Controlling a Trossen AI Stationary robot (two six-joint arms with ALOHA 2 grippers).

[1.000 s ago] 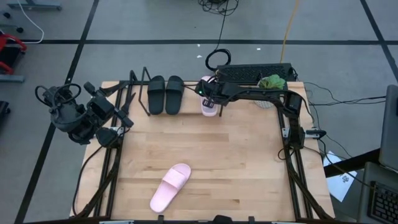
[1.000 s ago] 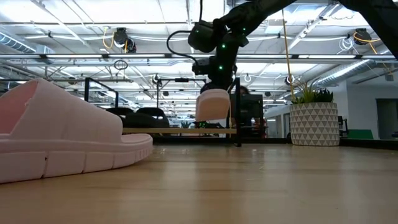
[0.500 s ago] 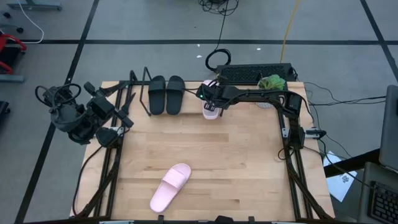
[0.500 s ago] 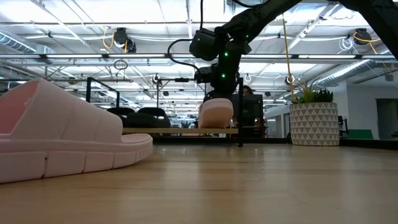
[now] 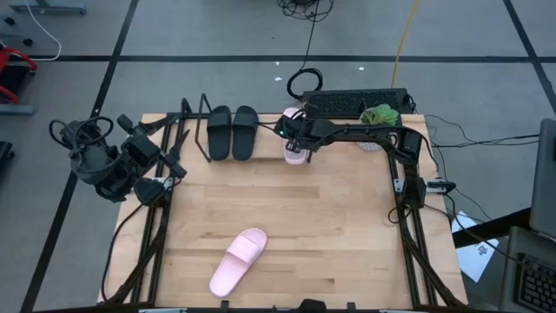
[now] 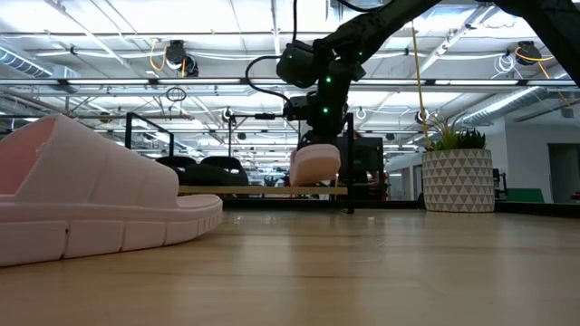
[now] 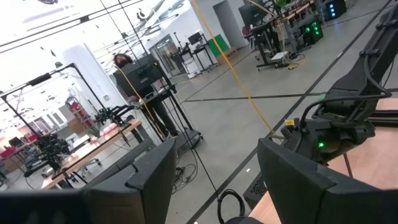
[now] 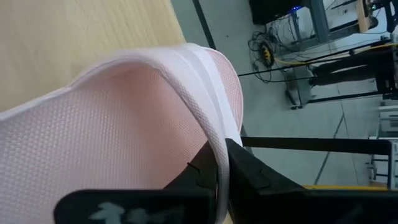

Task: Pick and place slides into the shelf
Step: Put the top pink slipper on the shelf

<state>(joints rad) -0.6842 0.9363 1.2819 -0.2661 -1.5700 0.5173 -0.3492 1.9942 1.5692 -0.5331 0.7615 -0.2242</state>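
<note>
Two black slides (image 5: 231, 132) lie side by side on the shelf (image 5: 187, 130) at the table's far edge. In the low view they show dark on the shelf's board (image 6: 263, 190). My right gripper (image 5: 294, 137) is shut on a pink slide (image 5: 294, 153) just right of the black pair, low over the board (image 6: 314, 165). The second pink slide (image 5: 237, 261) lies sole down near the table's near edge, large in the low view (image 6: 91, 195). My left gripper (image 7: 217, 180) is open, off the table's left edge (image 5: 143, 165). My right gripper pinches the edge of the pink slide's strap between its two fingers (image 8: 249, 177), coming from above. The slide sits about level, lengthwise far to near, with its underside at the shelf board (image 6: 314, 184). I cannot tell whether it rests on the board.
A black keyboard (image 5: 356, 103) and a green plant (image 5: 380, 115) sit behind the right arm at the far right corner. A patterned planter (image 6: 458, 179) stands in the low view. The middle of the wooden table (image 5: 287, 209) is bare.
My right gripper has moved down with the pink slide, bringing it from above the shelf board to just at it, beside the black slides. It stayed shut. In the last half second it has barely moved.
</note>
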